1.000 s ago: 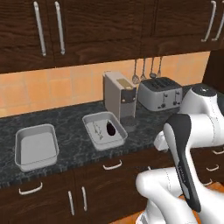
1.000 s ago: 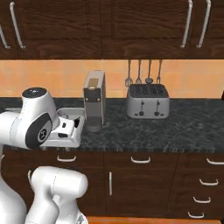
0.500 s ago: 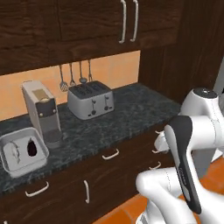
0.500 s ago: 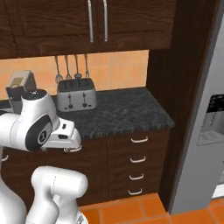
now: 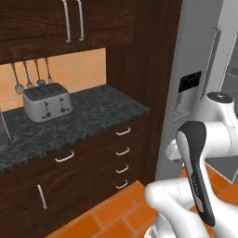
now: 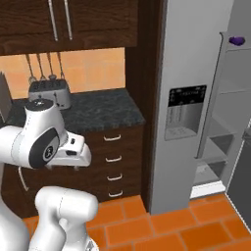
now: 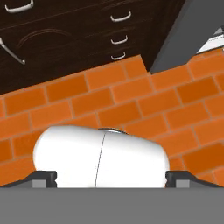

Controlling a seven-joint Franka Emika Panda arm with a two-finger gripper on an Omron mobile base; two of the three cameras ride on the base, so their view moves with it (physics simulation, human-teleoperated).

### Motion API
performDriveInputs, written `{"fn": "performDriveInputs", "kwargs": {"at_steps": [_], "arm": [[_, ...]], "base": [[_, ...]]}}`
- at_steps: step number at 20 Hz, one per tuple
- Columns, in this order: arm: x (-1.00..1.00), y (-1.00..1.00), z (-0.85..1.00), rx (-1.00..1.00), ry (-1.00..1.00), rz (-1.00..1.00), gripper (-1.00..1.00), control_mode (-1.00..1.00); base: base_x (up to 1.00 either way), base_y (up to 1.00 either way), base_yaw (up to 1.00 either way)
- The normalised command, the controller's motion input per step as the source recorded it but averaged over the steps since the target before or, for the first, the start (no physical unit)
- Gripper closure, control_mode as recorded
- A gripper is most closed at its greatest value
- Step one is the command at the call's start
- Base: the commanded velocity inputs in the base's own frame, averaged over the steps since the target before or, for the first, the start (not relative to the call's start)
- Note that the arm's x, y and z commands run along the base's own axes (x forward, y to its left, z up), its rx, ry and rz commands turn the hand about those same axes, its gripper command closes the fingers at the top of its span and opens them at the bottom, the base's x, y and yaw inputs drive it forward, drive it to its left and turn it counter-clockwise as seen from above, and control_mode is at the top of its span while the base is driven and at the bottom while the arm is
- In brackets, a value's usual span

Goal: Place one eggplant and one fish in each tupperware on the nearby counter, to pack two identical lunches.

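Fingers (image 7: 43,177) of the gripper (image 7: 111,178) are seen spread wide apart at the bottom of the hand view, with nothing held between them; orange brick floor (image 7: 109,98) lies beyond.

Eggplant (image 6: 237,40): one violet item, lying on a high shelf inside the open fridge (image 6: 196,98), at the far right of the right base view.

Counter (image 5: 88,116): dark marbled stone, ending against a tall dark wood panel beside the fridge. No eggplant or fish is seen on the visible stretch.

Toaster (image 5: 47,101): brushed metal, four slots, set at the back of the counter against the orange wall.

Utensils (image 5: 32,72): four, hung on the wall just above the toaster.

Drawers (image 5: 122,155): a stack with curved silver handles, under the counter's right end; also seen at the top of the hand view.

Upper cabinets (image 5: 69,23): dark wood, two long vertical handles.

Dispenser (image 6: 185,112): a dark panel and recess, set in the grey fridge door.

Arm (image 5: 204,153): white, folded low in front of the fridge, well apart from the counter.
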Motion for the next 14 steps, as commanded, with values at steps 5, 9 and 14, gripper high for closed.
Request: {"fn": "performDriveInputs", "kwargs": {"at_steps": [5,9,14], "arm": [[0.0,0.0,0.0,0.0,0.0,0.0,-1.0,1.0],[0.0,0.0,0.0,0.0,0.0,0.0,-1.0,1.0],[0.0,0.0,0.0,0.0,0.0,0.0,-1.0,1.0]], "base": [[0.05,-1.0,0.15],[0.0,-0.96,0.26],[0.79,-0.2,0.04]]}}
